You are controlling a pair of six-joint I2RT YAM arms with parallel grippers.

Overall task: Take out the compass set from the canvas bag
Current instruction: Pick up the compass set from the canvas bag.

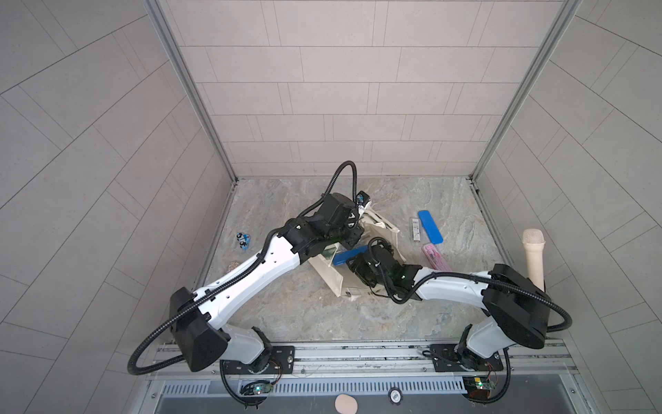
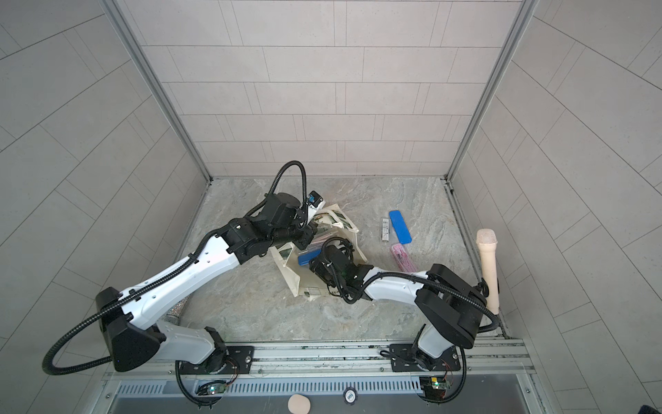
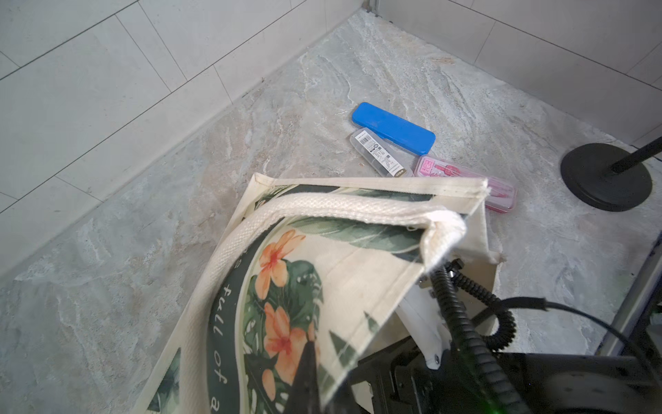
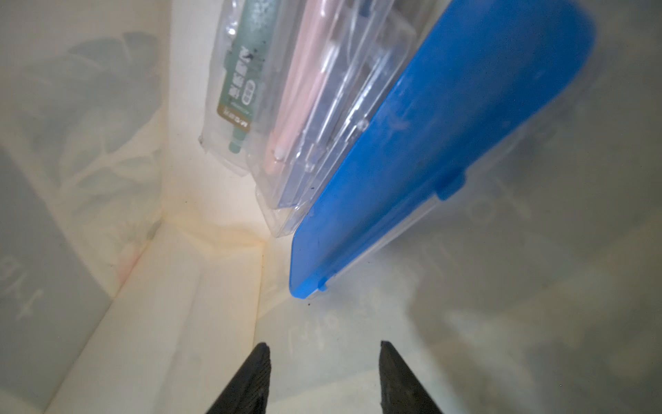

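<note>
- Left gripper point(image 3: 311, 358): clamped on the canvas bag point(image 3: 358, 279) cloth, mid-table.
- Right gripper point(image 4: 324, 349): inside the bag, fingers parted, empty.
- Ahead of you: blue-lidded case point(image 4: 430, 161) against clear cases point(image 4: 322, 107); compass set not distinguishable.
- The bag's walls hem both sides.

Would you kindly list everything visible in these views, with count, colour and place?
canvas bag: one, cream with green print, mid-table.
outer blue case: one, on the table right of the bag.
inner blue case: one, inside the bag.
barcoded clear case: one, beside the outer blue case.
clear cases in the bag: at least two, beside the inner blue case.
pink case: one, on the table right of the bag.
small blue object: one, table's left side.
microphone: one, cream, at the table's right edge.
black round base: one, on the table.
left gripper: one, black, shut on the canvas bag.
right gripper: one, black, open and empty inside the bag.
</note>
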